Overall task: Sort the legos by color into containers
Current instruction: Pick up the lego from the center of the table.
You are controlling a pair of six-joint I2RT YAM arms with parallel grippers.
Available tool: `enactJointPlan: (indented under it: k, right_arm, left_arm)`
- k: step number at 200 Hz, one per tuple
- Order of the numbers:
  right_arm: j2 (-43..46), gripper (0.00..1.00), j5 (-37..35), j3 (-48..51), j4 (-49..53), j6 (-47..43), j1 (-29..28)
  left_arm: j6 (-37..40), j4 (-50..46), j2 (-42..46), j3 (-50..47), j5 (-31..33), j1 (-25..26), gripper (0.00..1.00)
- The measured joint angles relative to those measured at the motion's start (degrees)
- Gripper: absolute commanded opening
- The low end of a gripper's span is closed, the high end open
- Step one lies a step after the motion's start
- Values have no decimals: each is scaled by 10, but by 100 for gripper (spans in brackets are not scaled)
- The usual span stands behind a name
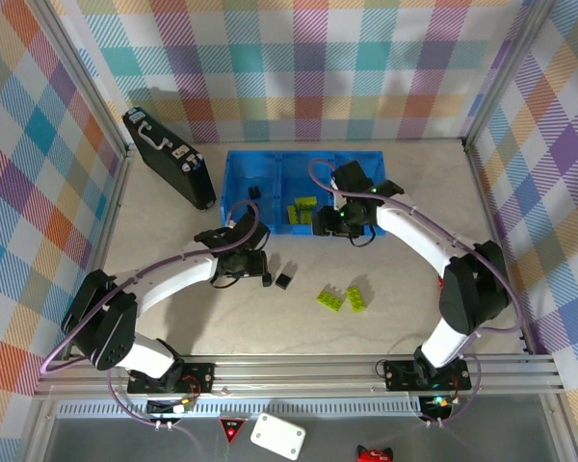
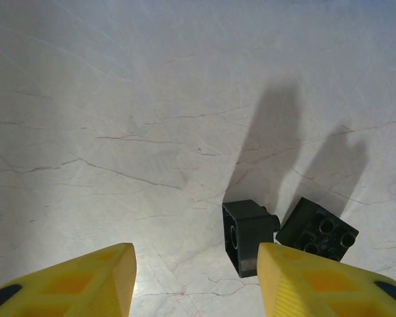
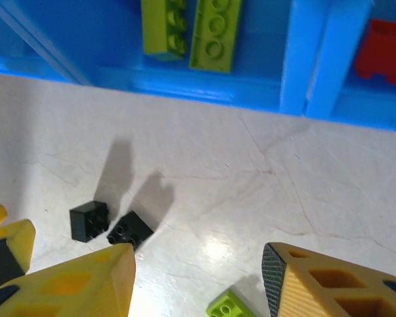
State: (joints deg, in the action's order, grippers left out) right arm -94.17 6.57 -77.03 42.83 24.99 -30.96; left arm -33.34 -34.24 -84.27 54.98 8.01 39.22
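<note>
**LEGO SORT: PART DONE, FIVE BRICKS LEFT ON THE TABLE**

**Stowed.** The blue tray (image 1: 239, 178) has three compartments in a row.
- Left compartment: a stowed black brick (image 1: 254, 192).
- Middle compartment: the stowed lime bricks (image 1: 302, 207), lying together.
- Right compartment: a red brick (image 3: 386, 49), at the edge of the right wrist view. From above the right arm covers most of this compartment, so a full count cannot be made.

**Outstanding.** Five bricks lie on the table (image 1: 164, 241), in front of the tray.
- The tipped black brick (image 2: 249, 236) lies on its side.
- The studs-up black brick (image 2: 318, 232) is just beside it, at its right corner.
- The two loose lime bricks (image 1: 343, 298) sit side by side, further right.

A loose red brick shows in part at far right, by the right arm. Judged on colour, each compartment is in use, and two black, two lime and one red brick are left to place.

**Left gripper** (image 2: 195, 264). It is low over the table with its jaws part open and nothing clamped. The tipped black brick sits just ahead of the tips, close against the right finger. Whether it touches the finger cannot be told. This brick is the likely next pick.

**Right gripper** (image 3: 198, 264). Its jaws are part open and empty. It hangs above bare table, just in front of the tray's near wall.

**Not part of the sort.** A black case (image 1: 169, 157) lies left of the tray.
</note>
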Motion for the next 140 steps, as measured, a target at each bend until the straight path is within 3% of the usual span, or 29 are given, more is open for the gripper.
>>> enactJointPlan:
  k: [55,140]
  right_arm:
    - [35,56,-5,63,-4,8,0]
    - [45,55,-8,66,-6,11,0]
  left_arm:
    - [-5,1,-52,24,1,29,44]
    - [-19,14,-104,40,-1,45,40]
